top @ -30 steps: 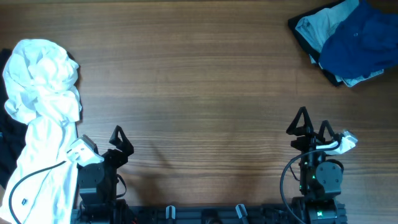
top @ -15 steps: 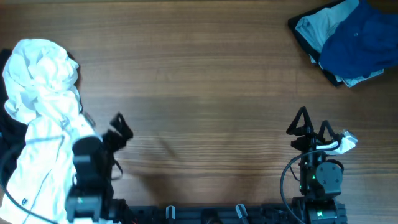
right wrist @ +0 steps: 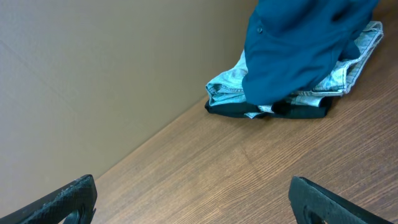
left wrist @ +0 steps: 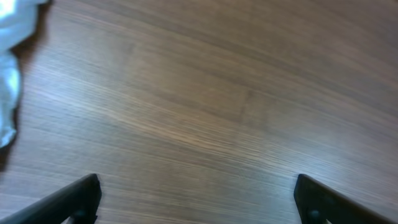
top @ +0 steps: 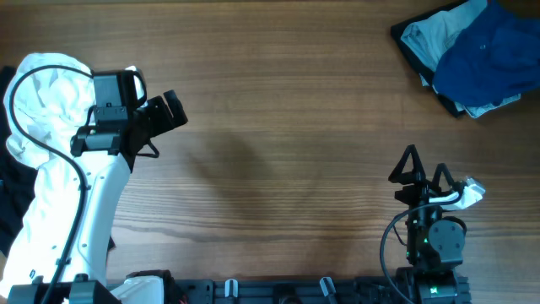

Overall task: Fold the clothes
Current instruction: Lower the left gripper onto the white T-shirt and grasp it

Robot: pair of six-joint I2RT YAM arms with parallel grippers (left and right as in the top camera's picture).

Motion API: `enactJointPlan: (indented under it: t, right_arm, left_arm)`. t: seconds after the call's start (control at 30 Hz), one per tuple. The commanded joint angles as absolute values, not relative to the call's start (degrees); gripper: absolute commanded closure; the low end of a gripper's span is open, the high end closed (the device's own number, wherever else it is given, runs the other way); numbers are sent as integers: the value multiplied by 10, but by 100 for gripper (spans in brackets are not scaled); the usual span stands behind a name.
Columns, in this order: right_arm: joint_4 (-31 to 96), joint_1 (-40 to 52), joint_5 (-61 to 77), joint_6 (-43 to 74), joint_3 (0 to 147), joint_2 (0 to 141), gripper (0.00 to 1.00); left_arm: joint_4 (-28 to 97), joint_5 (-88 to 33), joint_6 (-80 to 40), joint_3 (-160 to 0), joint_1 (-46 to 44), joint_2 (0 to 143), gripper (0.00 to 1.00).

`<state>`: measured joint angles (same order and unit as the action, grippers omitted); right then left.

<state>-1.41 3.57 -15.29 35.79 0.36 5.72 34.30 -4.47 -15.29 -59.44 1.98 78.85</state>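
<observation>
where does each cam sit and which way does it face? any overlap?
Overhead: above the table, facing straight down; left arm and right arm show, white shirt left, blue pile far right.
Left wrist: on the left arm, facing down at bare wood; left fingers in the bottom corners.
Right wrist: on the right arm, facing low across the table toward the pile; right fingers in the bottom corners.
Shared: overhead and right wrist both show the pile; overhead and left wrist both catch the shirt.
</observation>
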Motion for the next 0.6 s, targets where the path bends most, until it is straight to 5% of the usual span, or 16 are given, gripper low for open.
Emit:
enactJointPlan:
  t: [0.0, 0.03, 0.13, 0.17, 0.33, 0.57]
  right_arm:
    - [-17, 37, -155, 362, 3, 53, 0]
    - [-17, 37, -155, 362, 3, 53, 0]
    - [-17, 37, -155, 362, 3, 53, 0]
    - [-17, 37, -155, 362, 3, 53, 0]
    - [-17, 37, -154, 362, 3, 53, 0]
    - [-17, 37, -155, 362, 3, 53, 0]
  left_arm:
    - [331, -66, -136, -609, 17, 787, 21]
    - [333, -46, -137, -609, 18, 787, 0]
    - [334, -17, -151, -609, 40, 789, 11]
    - [331, -25, -167, -610, 59, 792, 0]
    - [395, -89, -167, -664, 158, 841, 22]
    - [460, -70, -179, -722, 245, 891, 23]
